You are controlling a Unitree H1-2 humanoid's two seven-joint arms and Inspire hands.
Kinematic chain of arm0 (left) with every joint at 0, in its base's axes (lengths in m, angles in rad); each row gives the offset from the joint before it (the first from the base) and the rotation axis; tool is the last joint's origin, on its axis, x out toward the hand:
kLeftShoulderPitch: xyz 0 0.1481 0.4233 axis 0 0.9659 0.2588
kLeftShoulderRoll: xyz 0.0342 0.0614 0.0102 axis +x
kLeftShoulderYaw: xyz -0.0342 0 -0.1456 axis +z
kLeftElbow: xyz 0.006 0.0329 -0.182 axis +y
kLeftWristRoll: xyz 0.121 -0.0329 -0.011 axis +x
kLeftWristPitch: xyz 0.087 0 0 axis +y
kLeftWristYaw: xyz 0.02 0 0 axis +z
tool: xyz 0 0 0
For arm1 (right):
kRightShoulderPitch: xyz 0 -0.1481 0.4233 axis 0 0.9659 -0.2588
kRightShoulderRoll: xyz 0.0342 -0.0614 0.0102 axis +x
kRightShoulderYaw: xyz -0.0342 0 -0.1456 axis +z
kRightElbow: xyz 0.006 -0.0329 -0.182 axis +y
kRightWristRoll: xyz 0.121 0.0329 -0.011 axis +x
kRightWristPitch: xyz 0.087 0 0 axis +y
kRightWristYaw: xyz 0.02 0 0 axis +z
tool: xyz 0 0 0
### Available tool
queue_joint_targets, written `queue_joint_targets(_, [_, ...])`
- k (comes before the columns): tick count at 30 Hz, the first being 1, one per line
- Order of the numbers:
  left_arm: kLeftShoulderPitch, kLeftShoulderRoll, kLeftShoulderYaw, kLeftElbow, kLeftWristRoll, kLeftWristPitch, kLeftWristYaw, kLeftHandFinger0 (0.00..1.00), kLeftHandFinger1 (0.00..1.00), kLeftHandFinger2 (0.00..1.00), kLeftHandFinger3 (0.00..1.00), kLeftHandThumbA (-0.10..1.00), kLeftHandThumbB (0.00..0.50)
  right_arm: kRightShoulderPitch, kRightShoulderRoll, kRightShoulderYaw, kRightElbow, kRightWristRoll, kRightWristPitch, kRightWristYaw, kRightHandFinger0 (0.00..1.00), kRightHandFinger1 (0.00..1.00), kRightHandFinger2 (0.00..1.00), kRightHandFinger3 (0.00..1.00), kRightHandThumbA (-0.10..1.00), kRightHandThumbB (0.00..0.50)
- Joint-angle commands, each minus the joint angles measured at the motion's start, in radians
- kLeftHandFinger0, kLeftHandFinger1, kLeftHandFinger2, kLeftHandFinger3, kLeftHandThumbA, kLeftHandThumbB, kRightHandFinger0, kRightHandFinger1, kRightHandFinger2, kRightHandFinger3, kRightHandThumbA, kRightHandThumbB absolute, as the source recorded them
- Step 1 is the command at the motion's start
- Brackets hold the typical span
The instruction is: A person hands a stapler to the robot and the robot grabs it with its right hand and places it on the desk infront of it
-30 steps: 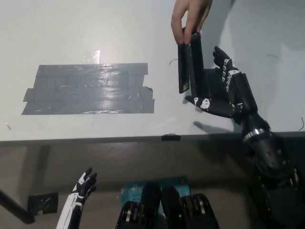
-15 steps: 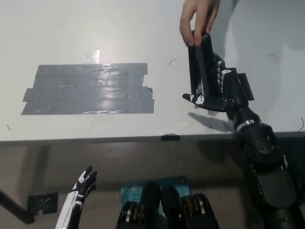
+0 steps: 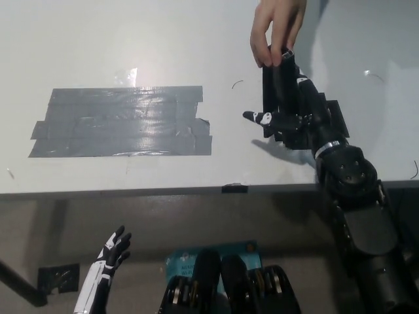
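Note:
A black stapler point(image 3: 277, 88) hangs upright over the white desk point(image 3: 131, 39) at the upper right. A person's hand point(image 3: 277, 26) pinches its top end from above. My black right hand point(image 3: 296, 116) is mostly open at the stapler's lower part, with one finger point(image 3: 258, 117) sticking out to the left. Only the person's hand holds the stapler. My white left hand point(image 3: 111, 254) rests low at the lower left, below the desk edge, fingers spread and holding nothing.
A large patch of grey tape strips point(image 3: 121, 122) lies on the desk's left half. A small dark tab point(image 3: 234, 188) sits on the desk's front edge. A teal object point(image 3: 180, 263) shows below the desk.
My right hand has gone from open beside the stapler to just starting to close at its lower part. The person's hand and the stapler shifted slightly to the right.

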Motion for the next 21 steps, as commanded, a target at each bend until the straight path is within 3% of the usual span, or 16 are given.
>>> queue_joint_targets(1, [-0.014, 0.015, 0.005, -0.025, 0.002, -0.025, -0.004, 1.00, 1.00, 1.00, 1.00, 1.00, 0.455, -0.096, -0.013, 0.055, 0.017, -0.164, 0.172, -0.110, 0.13, 0.26, 0.41, 0.48, 0.02, 0.181])
queue_joint_targets(2, [-0.015, 0.019, 0.002, -0.024, 0.014, -0.026, -0.002, 1.00, 1.00, 1.00, 1.00, 1.00, 0.450, -0.105, -0.019, 0.072, 0.055, -0.189, 0.186, -0.127, 0.01, 0.08, 0.30, 0.26, -0.10, 0.216])
queue_joint_targets(4, [-0.016, 0.022, 0.000, -0.025, 0.018, -0.022, -0.004, 1.00, 1.00, 1.00, 1.00, 1.00, 0.447, -0.113, -0.027, 0.083, 0.101, -0.193, 0.221, -0.127, 0.00, 0.19, 0.54, 0.37, -0.10, 0.230])
queue_joint_targets(6, [-0.019, 0.022, 0.000, -0.020, 0.019, -0.023, -0.003, 1.00, 1.00, 1.00, 1.00, 1.00, 0.438, -0.109, -0.032, 0.086, 0.127, -0.197, 0.215, -0.143, 0.00, 0.35, 0.76, 0.62, -0.10, 0.216])
queue_joint_targets(7, [-0.021, 0.023, -0.001, -0.019, 0.018, -0.025, -0.005, 1.00, 1.00, 1.00, 1.00, 1.00, 0.439, -0.106, -0.033, 0.085, 0.130, -0.197, 0.214, -0.144, 0.02, 0.41, 0.81, 0.67, -0.10, 0.200])
queue_joint_targets(14, [-0.024, 0.027, -0.002, -0.023, 0.029, -0.026, -0.001, 1.00, 1.00, 1.00, 1.00, 1.00, 0.439, -0.079, -0.041, 0.088, 0.124, -0.201, 0.188, -0.133, 0.04, 0.49, 0.84, 0.70, -0.10, 0.183])
queue_joint_targets(16, [-0.024, 0.029, -0.005, -0.028, 0.040, -0.019, 0.001, 1.00, 1.00, 1.00, 1.00, 1.00, 0.476, -0.073, -0.040, 0.088, 0.105, -0.201, 0.184, -0.127, 0.04, 0.50, 0.85, 0.71, -0.10, 0.167])
queue_joint_targets(21, [-0.022, 0.030, -0.010, -0.041, 0.056, -0.002, 0.001, 1.00, 1.00, 1.00, 1.00, 1.00, 0.500, -0.072, -0.034, 0.093, 0.033, -0.209, 0.222, -0.109, 0.05, 0.51, 0.86, 0.77, -0.10, 0.158])
